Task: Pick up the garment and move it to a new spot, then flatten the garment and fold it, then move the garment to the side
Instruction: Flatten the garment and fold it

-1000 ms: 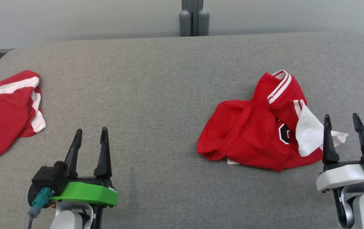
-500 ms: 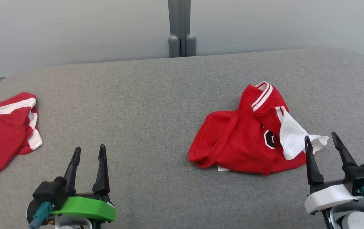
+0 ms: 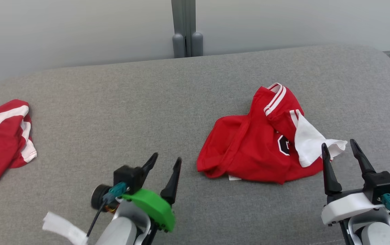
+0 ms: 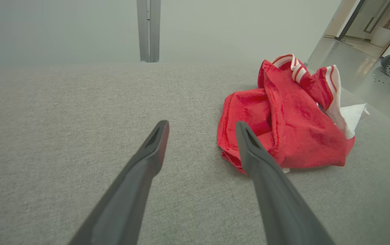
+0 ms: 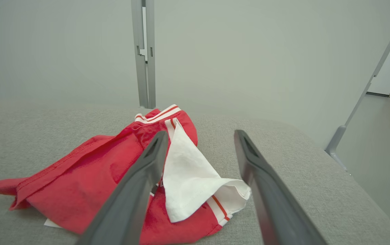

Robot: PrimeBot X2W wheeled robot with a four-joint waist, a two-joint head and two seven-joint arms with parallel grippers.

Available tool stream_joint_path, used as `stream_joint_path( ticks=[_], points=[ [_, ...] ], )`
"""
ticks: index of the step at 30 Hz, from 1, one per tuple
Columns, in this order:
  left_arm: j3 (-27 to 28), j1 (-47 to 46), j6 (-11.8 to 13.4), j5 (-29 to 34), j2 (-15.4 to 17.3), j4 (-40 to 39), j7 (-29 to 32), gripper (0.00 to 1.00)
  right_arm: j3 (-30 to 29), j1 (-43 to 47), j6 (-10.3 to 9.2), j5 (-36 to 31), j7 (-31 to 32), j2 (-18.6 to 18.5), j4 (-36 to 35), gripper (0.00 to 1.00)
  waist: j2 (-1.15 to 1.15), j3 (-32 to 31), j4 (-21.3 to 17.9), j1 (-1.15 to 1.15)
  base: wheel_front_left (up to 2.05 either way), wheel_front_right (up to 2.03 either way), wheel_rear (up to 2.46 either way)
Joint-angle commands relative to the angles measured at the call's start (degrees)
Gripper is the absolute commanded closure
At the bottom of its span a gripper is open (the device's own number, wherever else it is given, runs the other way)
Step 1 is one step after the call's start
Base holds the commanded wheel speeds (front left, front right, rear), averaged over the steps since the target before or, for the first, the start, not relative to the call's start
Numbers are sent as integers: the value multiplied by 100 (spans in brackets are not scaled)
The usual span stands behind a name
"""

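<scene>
A crumpled red garment (image 3: 256, 146) with white striped trim and a white sleeve lies on the grey cushion (image 3: 140, 102), right of centre. It also appears in the left wrist view (image 4: 283, 126) and the right wrist view (image 5: 113, 177). My left gripper (image 3: 167, 159) is open, tilted toward the garment's left edge and just short of it. My right gripper (image 3: 339, 145) is open at the garment's right end, with the white sleeve (image 5: 195, 177) lying between its fingers, untouched.
A second red and white garment (image 3: 1, 136) lies at the cushion's far left edge. A grey post (image 3: 183, 30) stands behind the cushion against the pale wall. The cushion's right edge drops to the floor (image 4: 368, 78).
My left gripper has swung right and tilted toward the garment. The head camera has shifted, sliding the whole scene leftward. The right gripper holds its place by the sleeve.
</scene>
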Motion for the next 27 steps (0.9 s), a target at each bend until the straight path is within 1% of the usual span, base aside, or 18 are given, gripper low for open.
stream_joint_path(
  ticks=[1,3,7,9,13,17,21,27],
  points=[
    [-226,-333,-22,-188,23,59,153,0,51,-64,-10,-21,18,25,21,0,0,96,-78,0,0,0,0],
    [-788,-703,45,-483,22,277,556,0,96,-118,-10,-27,20,25,59,0,0,169,-165,0,0,0,0],
    [-1661,-1332,357,-953,27,508,1135,0,218,-240,-10,-19,3,50,101,0,0,332,-398,0,0,0,0],
    [-2064,-1543,535,-1086,24,562,1297,0,259,-302,-10,-13,-16,52,127,0,0,406,-527,0,0,0,0],
    [-2654,-1893,833,-1307,29,706,1408,0,337,-426,-10,19,-42,72,183,0,0,561,-784,0,0,0,0],
    [-3020,-2084,1060,-1489,29,923,1373,0,341,-494,-10,52,-79,84,214,0,0,686,-977,0,0,0,0],
    [-3237,-2223,1258,-1609,30,1228,1243,0,297,-512,-10,57,-98,96,230,0,0,770,-1051,0,0,0,0],
    [-3256,-2454,1476,-1790,30,1684,983,0,266,-535,-10,106,-127,100,277,0,0,811,-1048,0,0,0,0]
  ],
)
